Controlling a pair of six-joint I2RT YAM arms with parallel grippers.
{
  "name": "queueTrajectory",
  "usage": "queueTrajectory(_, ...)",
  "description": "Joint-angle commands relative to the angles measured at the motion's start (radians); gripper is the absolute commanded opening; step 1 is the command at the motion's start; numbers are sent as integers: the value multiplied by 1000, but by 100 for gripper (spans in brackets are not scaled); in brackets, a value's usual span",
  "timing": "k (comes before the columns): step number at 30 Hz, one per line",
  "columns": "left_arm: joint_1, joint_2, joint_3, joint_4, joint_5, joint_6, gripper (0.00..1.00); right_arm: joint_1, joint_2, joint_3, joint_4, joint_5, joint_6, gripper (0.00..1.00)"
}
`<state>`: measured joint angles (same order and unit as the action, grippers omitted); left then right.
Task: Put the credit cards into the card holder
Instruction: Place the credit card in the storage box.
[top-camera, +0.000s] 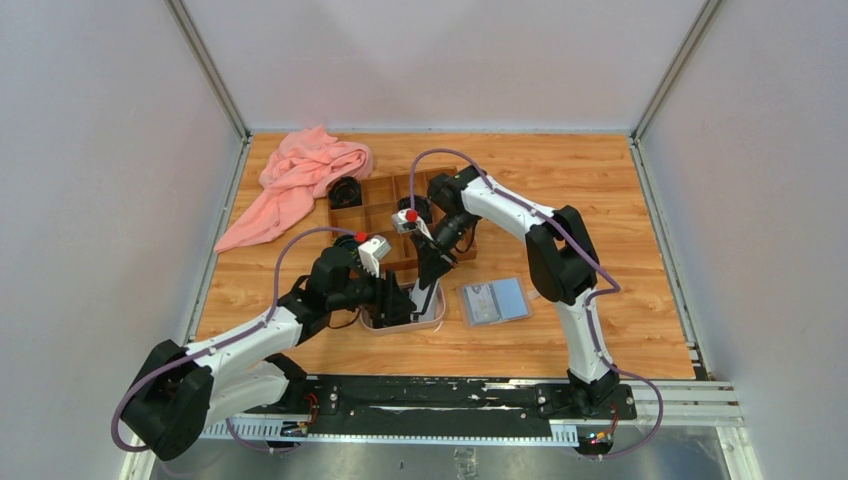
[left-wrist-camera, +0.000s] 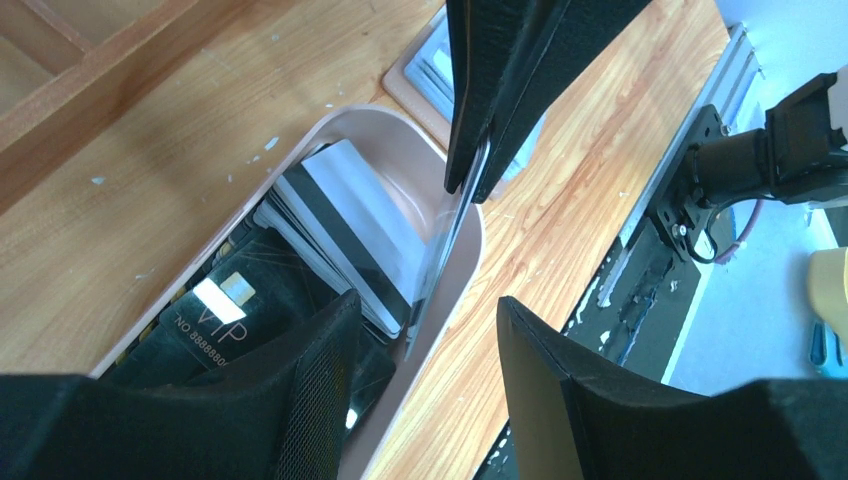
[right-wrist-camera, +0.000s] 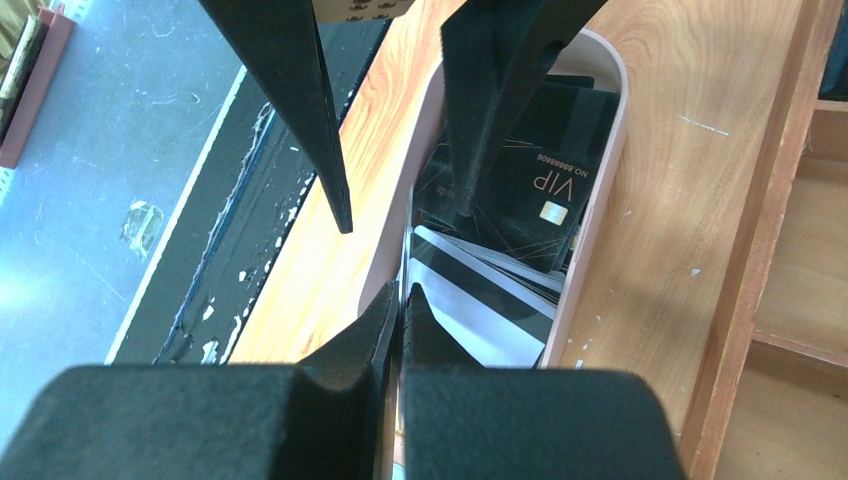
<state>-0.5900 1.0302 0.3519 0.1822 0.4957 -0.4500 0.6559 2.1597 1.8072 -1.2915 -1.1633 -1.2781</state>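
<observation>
Two grippers meet over one oval tray (top-camera: 378, 322) near the front of the table. At the far left, well apart, a pink towel (top-camera: 300, 180) is bunched; it has no part in the move. Next, the left gripper (left-wrist-camera: 428, 305) is presented with its fingers spread and nothing held: one finger stands outside the tray's near wall, the other over the credit cards (left-wrist-camera: 330, 220) stacked flat inside. Just to its right, the right gripper (right-wrist-camera: 400, 295) is closed on an upright card (left-wrist-camera: 440, 250), which is pinched by its upper edge and stands on edge against the near wall, its face parallel to that wall. Further right, just beside the tray, the card holder (top-camera: 493, 300) lies open and flat. The holder lies rightward of the held card, so the right arm is judged the nearer. The tray rim must be cleared by a lift before any sideways travel. Bare table is available between tray and holder; the wooden compartment box (top-camera: 365, 215) stands close behind, and the table's front edge is near.
</observation>
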Motion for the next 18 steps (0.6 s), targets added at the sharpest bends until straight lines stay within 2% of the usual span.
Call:
queueTrajectory(1,9,-14,13,-36,32,27,55,-11,14,45,-101,-43,-99,0)
queueTrajectory(7,10,-9,8,-46,43,24,49,-11,26,64,-146,-53,-142,0)
queueTrajectory(13,11,-14,-2,-51,40,28,36,-11,48,88,-197,-62,-187,0)
queueTrajectory(15,10,6,6,-51,52,33,30,-12,53,93,-200,-63,-187,0)
queueTrajectory(18,10,42,17,-52,70,41,12,-11,60,99,-199,-60,-187,0)
